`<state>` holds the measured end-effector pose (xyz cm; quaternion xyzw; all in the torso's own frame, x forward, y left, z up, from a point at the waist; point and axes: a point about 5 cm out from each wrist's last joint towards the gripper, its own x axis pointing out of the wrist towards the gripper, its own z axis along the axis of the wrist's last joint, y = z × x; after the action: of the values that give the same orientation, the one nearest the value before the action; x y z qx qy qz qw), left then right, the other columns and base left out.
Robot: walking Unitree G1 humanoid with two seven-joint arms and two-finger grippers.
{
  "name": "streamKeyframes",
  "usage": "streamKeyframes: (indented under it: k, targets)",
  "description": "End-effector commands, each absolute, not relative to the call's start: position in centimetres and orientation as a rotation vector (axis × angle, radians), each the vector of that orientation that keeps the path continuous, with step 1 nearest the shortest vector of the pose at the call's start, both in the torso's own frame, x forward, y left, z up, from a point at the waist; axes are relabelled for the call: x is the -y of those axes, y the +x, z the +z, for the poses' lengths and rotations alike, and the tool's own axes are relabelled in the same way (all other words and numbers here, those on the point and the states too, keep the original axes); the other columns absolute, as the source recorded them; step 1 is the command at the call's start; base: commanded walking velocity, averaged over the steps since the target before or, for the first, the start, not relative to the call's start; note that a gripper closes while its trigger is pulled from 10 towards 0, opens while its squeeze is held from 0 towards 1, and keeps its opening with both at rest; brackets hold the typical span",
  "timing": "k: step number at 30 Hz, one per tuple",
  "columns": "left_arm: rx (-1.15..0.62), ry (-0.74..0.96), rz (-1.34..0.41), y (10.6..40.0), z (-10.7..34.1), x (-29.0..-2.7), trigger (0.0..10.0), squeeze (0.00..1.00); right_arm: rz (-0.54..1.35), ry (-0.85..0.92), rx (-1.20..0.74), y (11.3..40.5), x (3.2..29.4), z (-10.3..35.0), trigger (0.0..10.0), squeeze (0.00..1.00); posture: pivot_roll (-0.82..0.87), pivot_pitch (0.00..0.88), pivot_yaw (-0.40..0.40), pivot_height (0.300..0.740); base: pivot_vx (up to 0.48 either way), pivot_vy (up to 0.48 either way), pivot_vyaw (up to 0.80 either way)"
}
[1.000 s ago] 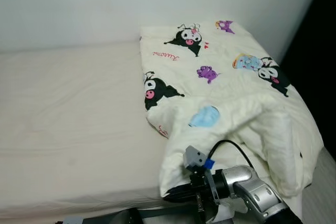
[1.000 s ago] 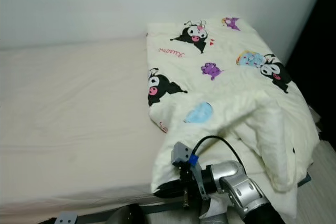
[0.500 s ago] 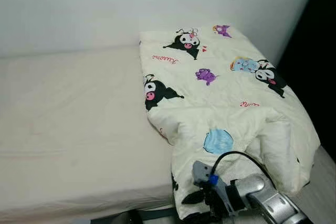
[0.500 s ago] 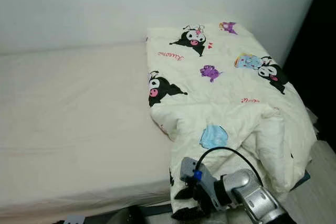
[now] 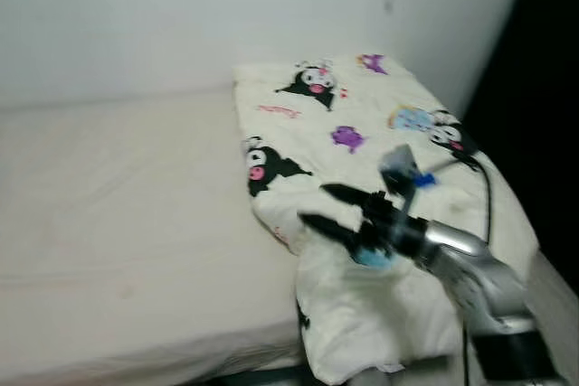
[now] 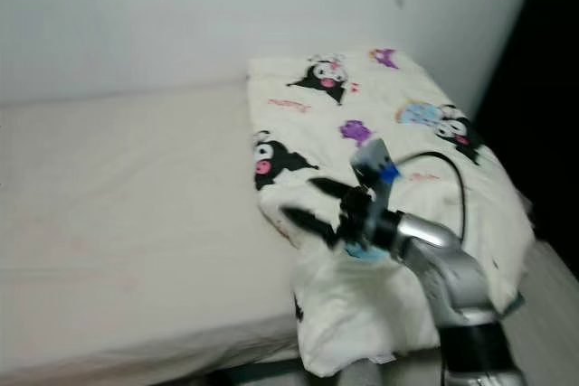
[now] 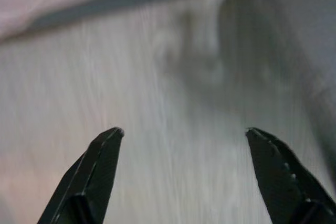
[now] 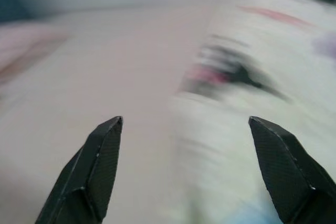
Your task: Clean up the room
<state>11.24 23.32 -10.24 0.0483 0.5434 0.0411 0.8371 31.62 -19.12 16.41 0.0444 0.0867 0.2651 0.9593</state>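
Big bed (image 5: 118,223) w/ a pale bare mattress runs along the white wall (image 5: 181,15). Cartoon-print quilt (image 5: 362,124) sits folded on the bed's right part, front corner drooping over the near edge. Right gripper (image 5: 321,208) hovers above that front fold — fingers spread wide, gripping nothing. Left gripper (image 7: 181,132) also splayed apart, empty — pointed at blurry pale floor (image 7: 157,77).

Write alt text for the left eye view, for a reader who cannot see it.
The right gripper, jaws open and empty, hovers above a folded cartoon-print quilt lying on the right part of a bed with a cream sheet, against a white wall.
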Motion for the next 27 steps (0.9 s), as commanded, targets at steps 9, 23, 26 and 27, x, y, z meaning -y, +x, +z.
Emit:
streamKeyframes:
  k: [9, 23, 26, 27]
  targets:
    - [-1.140, 0.154, -0.028, 11.6, -10.3, -22.4, 10.0, 0.00, 0.133, 0.185, -0.300, 29.8, 22.4, 12.3, 10.0, 0.00, -0.19, 0.138, 0.105, 0.577, 0.000, -0.107, 0.00]
    - [-1.127, 0.136, 0.015, 11.8, -10.2, -22.6, 10.0, 0.00, 0.155, 0.182, -0.291, 30.9, 19.8, 12.3, 10.0, 0.00, -0.18, 0.130, 0.101, 0.577, 0.000, -0.377, 0.00]
    - [-1.132, 0.147, 0.018, 11.8, -10.2, -22.7, 10.0, 0.00, 0.158, 0.180, -0.295, 30.9, 19.4, 12.1, 10.0, 0.00, -0.18, 0.129, 0.101, 0.577, 0.000, 0.000, 0.00]
    - [-1.131, 0.145, 0.022, 11.8, -10.2, -22.7, 10.0, 0.00, 0.156, 0.182, -0.300, 30.9, 19.4, 11.9, 10.0, 0.00, -0.18, 0.129, 0.101, 0.577, 0.000, 0.000, 0.00]
